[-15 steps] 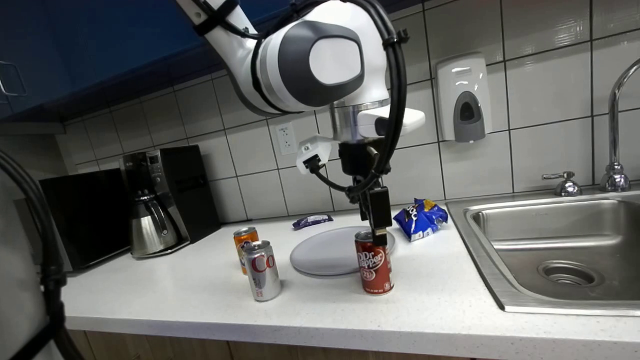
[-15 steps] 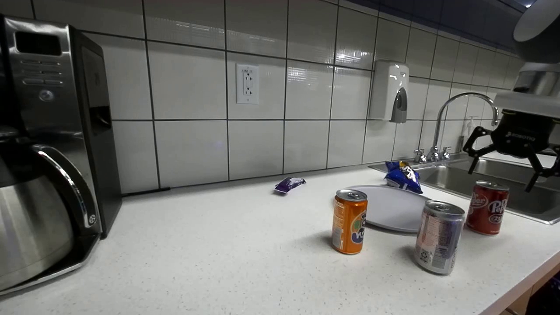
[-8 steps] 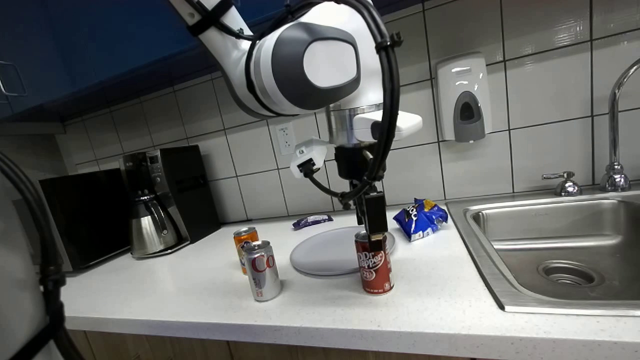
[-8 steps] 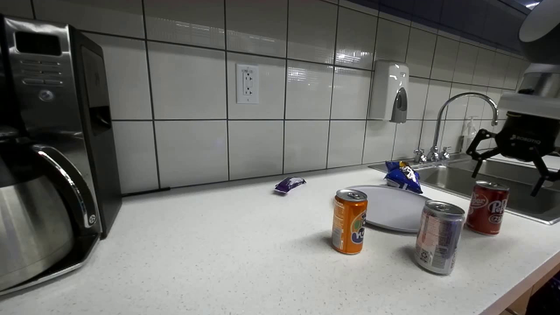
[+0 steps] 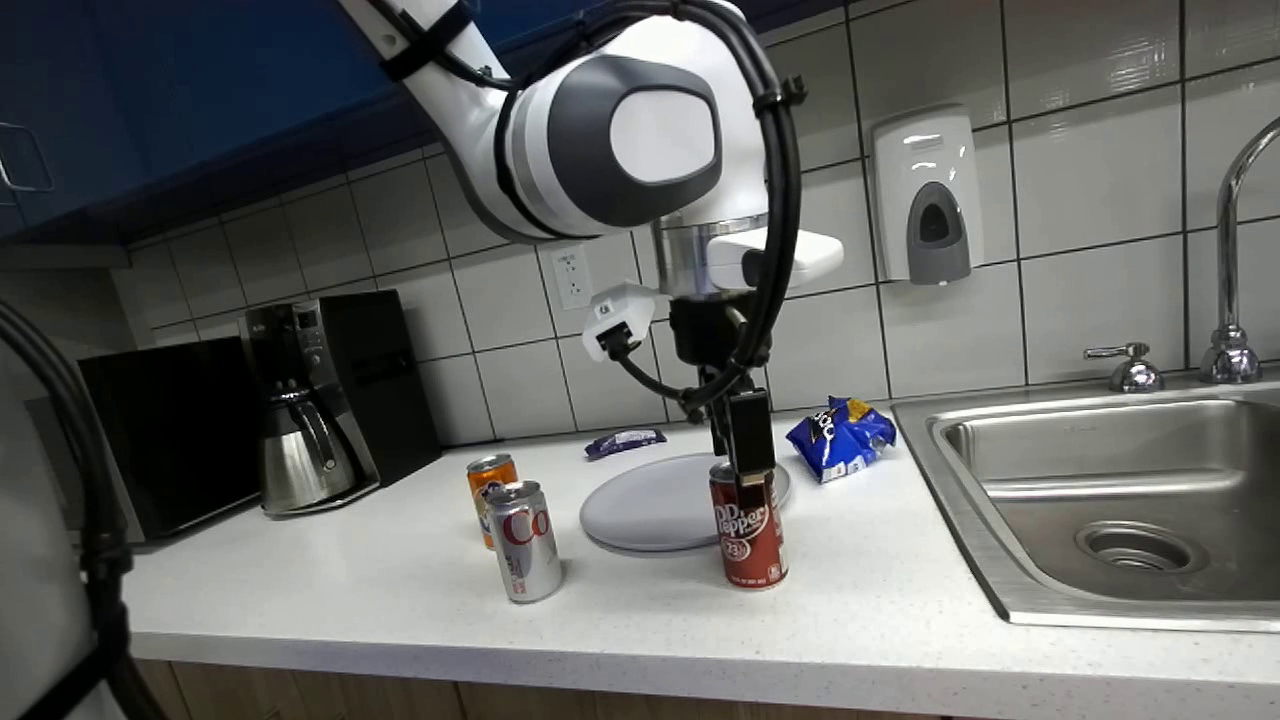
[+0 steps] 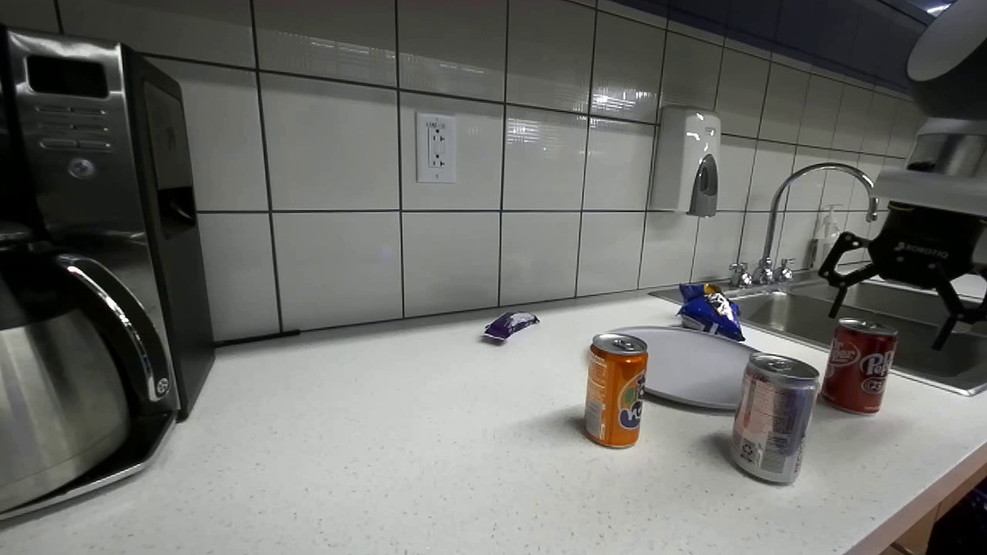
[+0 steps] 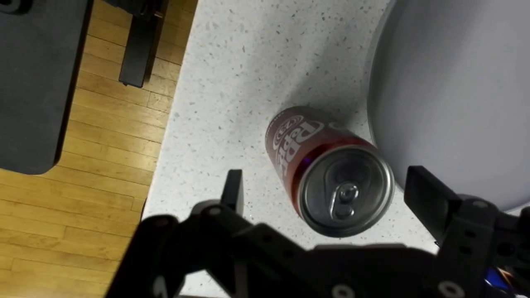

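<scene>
My gripper [image 5: 752, 482] is open and empty, pointing down at a red Dr Pepper can [image 5: 750, 540]. The can stands upright on the white counter and also shows in the other exterior view [image 6: 857, 374]. In the wrist view the fingers of the gripper [image 7: 325, 176] lie either side of the can's lid [image 7: 345, 192], with a gap on both sides. The fingertips are about level with the can's top. A grey plate [image 5: 640, 510] lies beside the can. A silver Diet Coke can [image 5: 527, 550] and an orange Fanta can [image 6: 615, 393] stand upright nearby.
A blue chip bag [image 5: 842, 440] lies behind the plate, by the steel sink [image 5: 1180, 480]. A purple wrapped snack [image 6: 511, 325] lies near the tiled wall. A coffee maker [image 5: 340, 390] stands on the counter. The counter's front edge [image 7: 165, 128] is near the can.
My gripper has moved down slightly toward the Dr Pepper can, with a small sideways shift. The cans, plate and bags have not moved.
</scene>
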`<state>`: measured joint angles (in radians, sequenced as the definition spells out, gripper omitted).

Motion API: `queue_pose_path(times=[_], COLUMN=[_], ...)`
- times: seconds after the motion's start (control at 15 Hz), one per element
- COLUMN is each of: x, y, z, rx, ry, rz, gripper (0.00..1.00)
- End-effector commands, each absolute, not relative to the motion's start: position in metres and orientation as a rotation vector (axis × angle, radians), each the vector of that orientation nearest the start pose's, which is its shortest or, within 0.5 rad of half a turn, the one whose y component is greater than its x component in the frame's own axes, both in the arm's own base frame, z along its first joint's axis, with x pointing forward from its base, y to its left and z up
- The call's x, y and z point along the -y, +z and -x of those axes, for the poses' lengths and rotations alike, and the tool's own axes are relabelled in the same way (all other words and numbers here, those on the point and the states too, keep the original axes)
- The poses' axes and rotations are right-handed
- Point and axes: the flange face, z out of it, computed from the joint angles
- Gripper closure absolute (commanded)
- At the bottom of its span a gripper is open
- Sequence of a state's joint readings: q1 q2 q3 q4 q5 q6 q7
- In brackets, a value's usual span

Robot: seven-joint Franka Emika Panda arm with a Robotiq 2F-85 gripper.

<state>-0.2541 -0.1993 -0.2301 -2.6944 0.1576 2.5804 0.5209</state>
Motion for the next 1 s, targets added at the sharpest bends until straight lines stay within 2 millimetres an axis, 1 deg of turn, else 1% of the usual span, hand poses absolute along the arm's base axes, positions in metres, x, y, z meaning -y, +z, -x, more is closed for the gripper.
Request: queue_pose_path(times=[0.0,0.73,0.87,0.93], x=[0.194,0.194,0.194,0.194], y=[0.300,0.283,0.281,0.281], z=[-0.373,-0.384,-0.386,-0.387], rx=[-1.614,-1.608,-1.605,-1.604], ry=[-0.099,-0.040,-0.038,-0.037], rz=[2.537,2.558,2.564,2.567], gripper=[0.00,0.00,0.26,0.34])
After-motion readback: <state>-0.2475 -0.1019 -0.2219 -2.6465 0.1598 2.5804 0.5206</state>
